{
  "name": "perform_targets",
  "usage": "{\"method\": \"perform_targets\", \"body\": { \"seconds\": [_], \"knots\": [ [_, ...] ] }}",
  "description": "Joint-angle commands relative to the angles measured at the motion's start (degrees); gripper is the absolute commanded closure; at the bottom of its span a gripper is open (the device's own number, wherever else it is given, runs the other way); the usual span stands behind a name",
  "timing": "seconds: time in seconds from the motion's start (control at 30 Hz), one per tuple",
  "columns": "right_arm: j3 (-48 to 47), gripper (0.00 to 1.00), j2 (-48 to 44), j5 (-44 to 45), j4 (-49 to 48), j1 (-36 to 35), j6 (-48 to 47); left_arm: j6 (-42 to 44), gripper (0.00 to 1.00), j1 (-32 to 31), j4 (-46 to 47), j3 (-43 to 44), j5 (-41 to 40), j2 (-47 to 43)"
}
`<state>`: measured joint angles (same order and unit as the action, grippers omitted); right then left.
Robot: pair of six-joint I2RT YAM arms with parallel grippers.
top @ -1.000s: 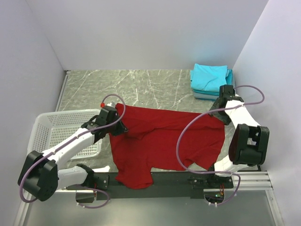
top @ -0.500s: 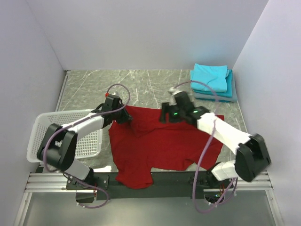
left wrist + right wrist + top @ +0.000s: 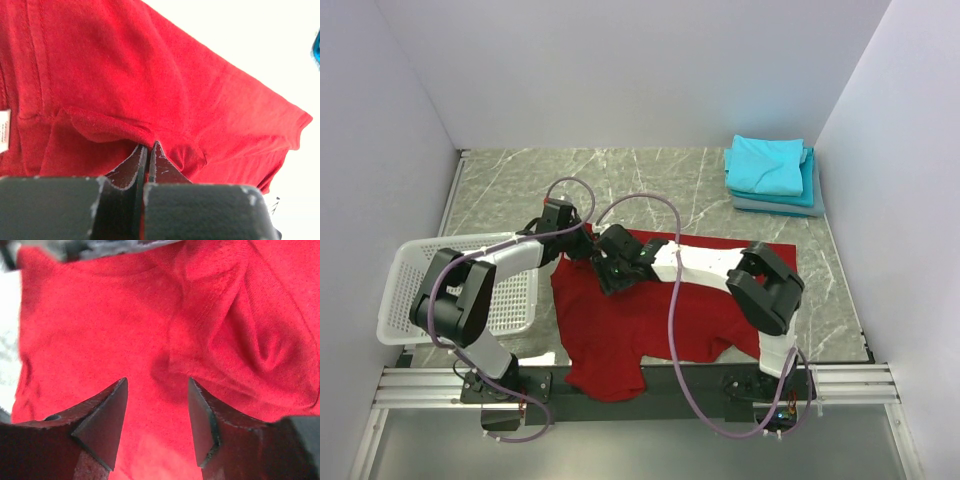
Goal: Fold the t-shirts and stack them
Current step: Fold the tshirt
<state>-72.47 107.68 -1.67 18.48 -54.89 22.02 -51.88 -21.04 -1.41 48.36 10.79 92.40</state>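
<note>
A deep red t-shirt (image 3: 670,310) lies spread on the marble table, its bottom hanging over the near edge. My left gripper (image 3: 584,250) is shut on a fold at the shirt's far left edge; the left wrist view shows the jaws closed on a ridge of the red cloth (image 3: 115,125), with the white neck label (image 3: 4,131) at far left. My right gripper (image 3: 608,277) reaches far left across the shirt, right next to the left gripper, open and empty just above the red cloth (image 3: 100,330). A folded turquoise t-shirt (image 3: 767,165) tops a grey-blue one (image 3: 782,206) at the back right.
A white lattice basket (image 3: 430,272) stands at the left, under my left arm. My right arm lies low across the shirt's upper part. White walls close in the table on three sides. A metal rail (image 3: 650,385) runs along the near edge.
My right arm has swung from the shirt's right corner across to the left, beside the left gripper. The left gripper has stayed at the shirt's far left edge.
</note>
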Motion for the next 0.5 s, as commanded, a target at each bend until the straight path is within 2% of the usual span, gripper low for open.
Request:
{"method": "perform_targets", "body": {
  "seconds": [0.0, 0.2, 0.43, 0.47],
  "knots": [
    [-3.64, 0.43, 2.35, 4.65, -0.29, -0.21, 0.92, -0.42, 1.0, 0.47, 2.9, 0.16, 1.17, 0.06],
    [-3.65, 0.46, 4.47, 6.94, 0.33, -0.3, 1.8, -0.68, 1.0, 0.56, 2.99, -0.46, 1.16, -0.2],
    [-3.65, 0.59, 6.23, 8.26, 0.24, -0.56, 3.29, -0.77, 1.0, 0.56, 2.9, -1.51, 1.08, -1.26],
    [-3.65, 0.65, 6.14, 9.22, 0.41, -0.57, 3.55, -0.77, 1.0, 0.65, 2.73, -1.6, 0.9, -1.43]
  ]
}}
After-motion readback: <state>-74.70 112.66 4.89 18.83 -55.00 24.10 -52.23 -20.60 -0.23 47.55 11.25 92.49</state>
